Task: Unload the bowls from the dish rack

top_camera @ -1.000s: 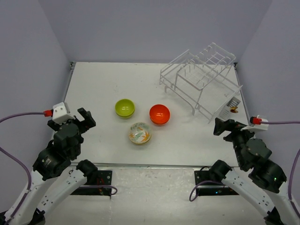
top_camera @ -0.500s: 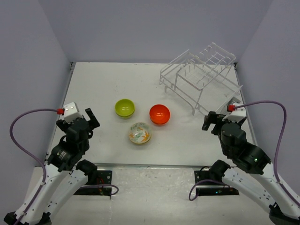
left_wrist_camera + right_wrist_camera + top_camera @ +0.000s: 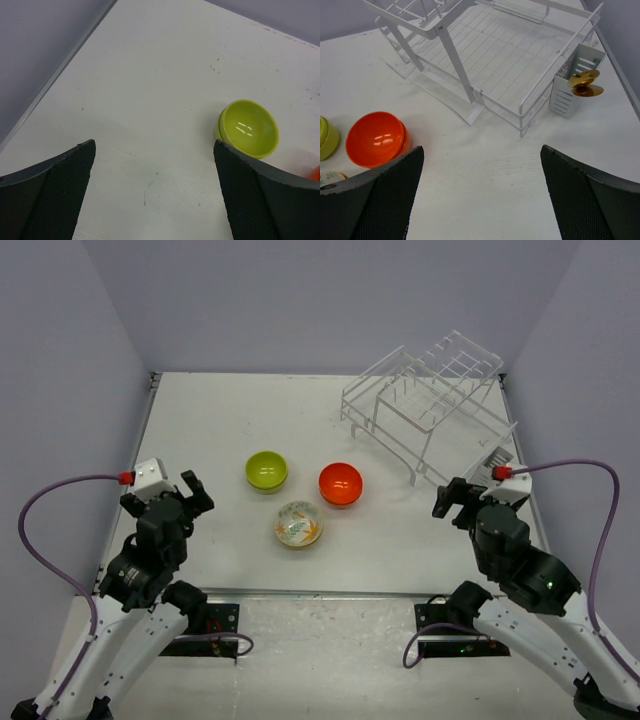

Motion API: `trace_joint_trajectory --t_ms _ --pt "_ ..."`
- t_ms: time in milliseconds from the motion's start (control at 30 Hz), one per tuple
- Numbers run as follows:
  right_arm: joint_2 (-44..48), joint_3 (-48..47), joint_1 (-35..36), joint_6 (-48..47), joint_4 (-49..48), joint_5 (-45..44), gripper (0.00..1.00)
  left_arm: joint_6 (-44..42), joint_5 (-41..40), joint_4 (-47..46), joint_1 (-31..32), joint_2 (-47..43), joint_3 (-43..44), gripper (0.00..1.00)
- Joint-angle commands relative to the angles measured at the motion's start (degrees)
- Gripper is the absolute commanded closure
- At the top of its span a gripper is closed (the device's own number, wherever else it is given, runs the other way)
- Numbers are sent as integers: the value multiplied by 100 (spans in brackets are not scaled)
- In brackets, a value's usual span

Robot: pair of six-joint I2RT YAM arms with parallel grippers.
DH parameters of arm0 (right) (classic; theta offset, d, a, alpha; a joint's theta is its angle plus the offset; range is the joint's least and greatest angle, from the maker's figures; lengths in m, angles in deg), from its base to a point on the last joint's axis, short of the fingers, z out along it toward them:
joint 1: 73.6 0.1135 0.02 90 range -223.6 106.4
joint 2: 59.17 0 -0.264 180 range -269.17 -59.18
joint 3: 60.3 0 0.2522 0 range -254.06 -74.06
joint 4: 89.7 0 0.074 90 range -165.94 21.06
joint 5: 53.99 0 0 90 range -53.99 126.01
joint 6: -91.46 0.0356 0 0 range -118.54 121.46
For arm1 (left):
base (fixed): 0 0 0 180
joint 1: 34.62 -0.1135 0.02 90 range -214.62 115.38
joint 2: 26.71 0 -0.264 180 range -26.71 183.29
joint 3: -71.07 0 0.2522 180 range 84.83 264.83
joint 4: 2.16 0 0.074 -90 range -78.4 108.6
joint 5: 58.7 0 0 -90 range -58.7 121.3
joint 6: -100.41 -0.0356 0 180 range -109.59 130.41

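The left gripper (image 3: 154, 145) has its jaws wide apart and bare, and the green bowl (image 3: 248, 128) sits ahead to its right. The right gripper (image 3: 481, 148) is likewise spread and bare. Ahead of it is the rack (image 3: 510, 55), its top cut off. The orange bowl (image 3: 375, 138) lies ahead to its left, and the flowered bowl (image 3: 330, 177) is mostly hidden behind its finger. The gold item (image 3: 584, 83) in the rack's caddy is unclear.

Yellow-green bowl (image 3: 267, 471), orange-red bowl (image 3: 340, 484), cream flower-patterned bowl (image 3: 299, 524), white dish rack (image 3: 456, 62), white table (image 3: 220, 420).

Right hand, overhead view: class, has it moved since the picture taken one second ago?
Yes. The right hand has shifted left, closer to the orange bowl, which has stayed put.
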Motion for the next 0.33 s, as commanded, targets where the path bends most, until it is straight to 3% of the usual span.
trace_joint_trajectory --t_ms 0,300 --pt "53 -43 -9 193 -50 -151 1 -103 25 -231 -123 1 -14 0" --pt "150 -26 -9 298 -129 -36 1 -262 385 -380 -518 194 -49 0"
